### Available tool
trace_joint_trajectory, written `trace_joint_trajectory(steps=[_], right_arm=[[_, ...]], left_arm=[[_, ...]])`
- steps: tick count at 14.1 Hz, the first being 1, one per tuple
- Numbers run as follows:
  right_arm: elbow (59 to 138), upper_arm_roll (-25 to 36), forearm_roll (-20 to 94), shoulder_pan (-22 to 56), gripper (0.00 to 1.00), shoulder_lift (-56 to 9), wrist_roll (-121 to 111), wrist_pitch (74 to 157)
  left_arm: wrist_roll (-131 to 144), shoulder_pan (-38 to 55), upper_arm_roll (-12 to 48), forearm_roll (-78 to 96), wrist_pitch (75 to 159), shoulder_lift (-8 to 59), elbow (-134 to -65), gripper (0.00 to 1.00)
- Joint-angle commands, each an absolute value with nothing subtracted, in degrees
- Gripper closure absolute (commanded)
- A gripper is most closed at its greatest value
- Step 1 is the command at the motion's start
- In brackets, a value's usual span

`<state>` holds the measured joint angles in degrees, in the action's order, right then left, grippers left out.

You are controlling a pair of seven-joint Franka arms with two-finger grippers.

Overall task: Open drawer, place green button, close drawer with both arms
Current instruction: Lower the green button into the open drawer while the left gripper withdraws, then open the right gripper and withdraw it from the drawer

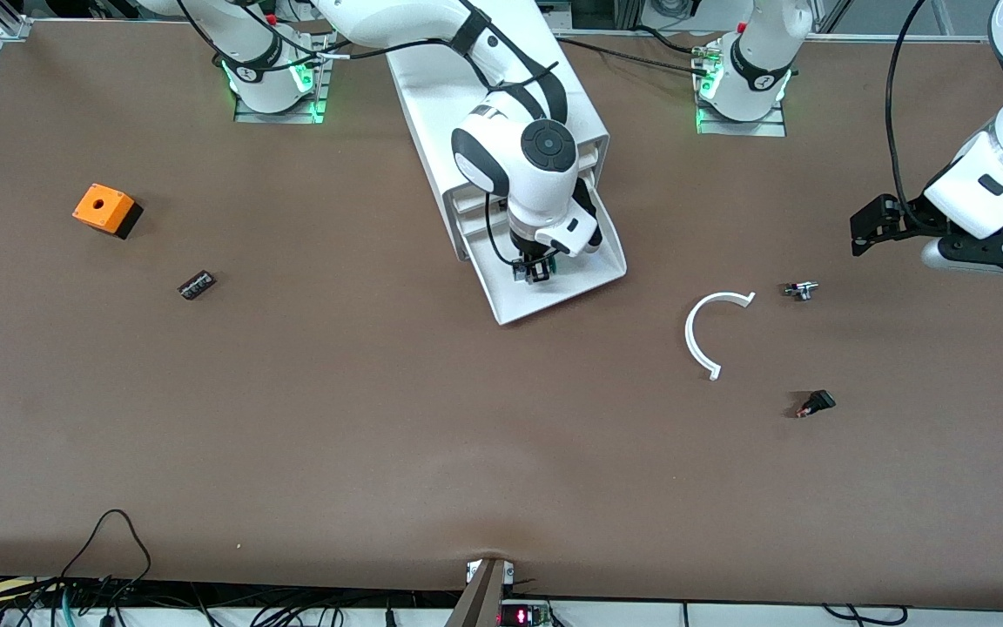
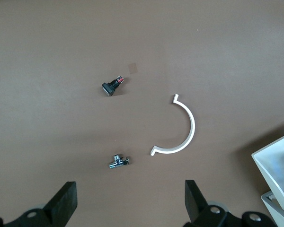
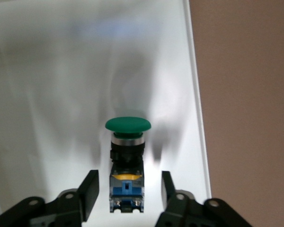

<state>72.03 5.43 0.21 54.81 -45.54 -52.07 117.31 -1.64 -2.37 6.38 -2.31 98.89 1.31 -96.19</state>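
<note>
Green-capped button (image 3: 127, 161) lies in the pulled-out drawer (image 1: 593, 277), right end effector (image 1: 536, 270) spread clear around it (release step); left end effector (image 2: 128, 205) waits spread over the table; next, retract and push shut.

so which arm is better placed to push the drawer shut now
The right. The right gripper hangs open over the drawer, fingers clear of the button lying inside. The left gripper waits open over the table's left-arm end, away from the cabinet.
</note>
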Motion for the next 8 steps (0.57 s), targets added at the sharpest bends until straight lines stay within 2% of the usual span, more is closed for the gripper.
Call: trace_joint_trajectory(steps=[1, 5, 8], right_arm=[[70.4, 6.9, 0.4, 55.5, 0.00, -44.8, -52.3, 116.2], [65.6, 7.1, 0.4, 54.5, 0.00, -42.8, -52.3, 114.3], [65.0, 7.2, 3.8, 52.1, 0.00, -38.2, -52.4, 112.6]], left_arm=[[-1.7, -2.4, 6.6, -3.1, 98.2, 0.8, -96.1, 0.00], [-1.3, -2.5, 6.6, -2.7, 98.1, 0.9, -96.1, 0.00], [-1.3, -2.6, 6.6, -2.7, 97.2, 0.9, -96.0, 0.00]])
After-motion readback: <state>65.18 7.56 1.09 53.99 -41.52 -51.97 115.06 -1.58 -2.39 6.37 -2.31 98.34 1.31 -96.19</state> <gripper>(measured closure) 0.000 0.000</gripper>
